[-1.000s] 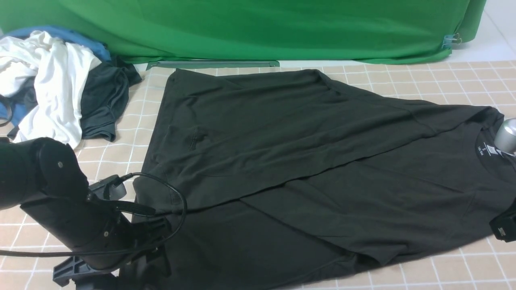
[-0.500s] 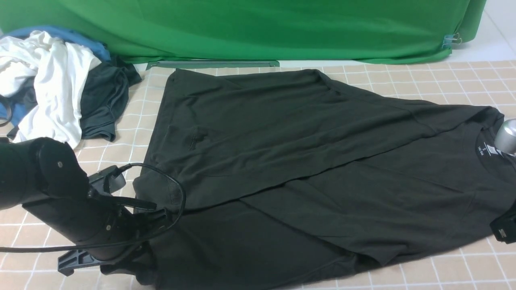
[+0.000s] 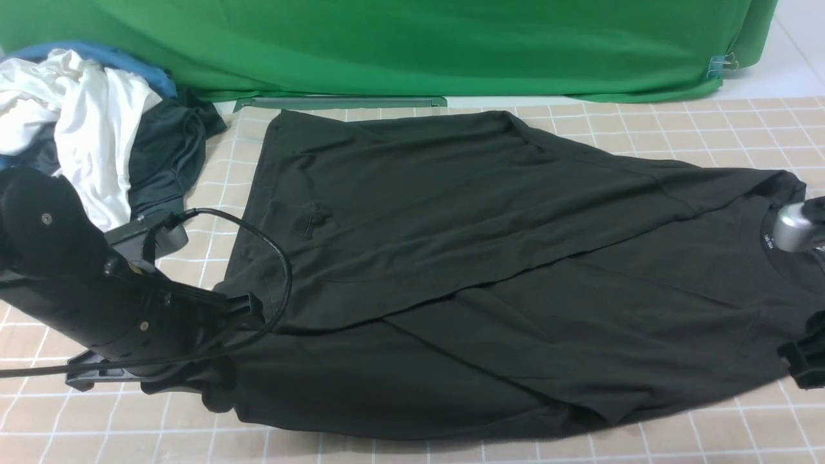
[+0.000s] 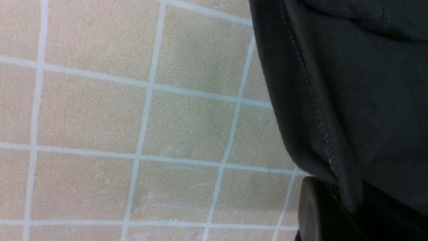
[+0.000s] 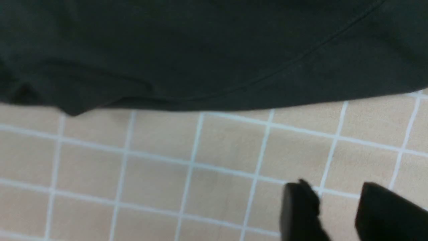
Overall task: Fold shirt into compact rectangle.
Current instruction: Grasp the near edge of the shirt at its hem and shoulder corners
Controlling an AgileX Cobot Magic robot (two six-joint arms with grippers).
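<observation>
Your left gripper [image 3: 219,374], lower left of the front view, is clamped tight on the shirt [image 3: 483,258] at its corner hem. In the wrist view the stitched edge runs into the finger [image 4: 314,207]. The shirt spreads across mid-frame, collar at the right edge. Your right gripper [image 5: 337,214] stands parted and holds nothing, over bare tiled mat [image 5: 167,167] just off the shirt's edge. Open mat lies along the bottom and upper right, and a clothes pile [image 3: 90,129] crowds the upper left.

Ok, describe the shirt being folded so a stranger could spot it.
On the tan checked table before the green backdrop, the black T-shirt lies spread across the middle. Unlike the white garment and dark grey garment crumpled far left, it is large and flat.
</observation>
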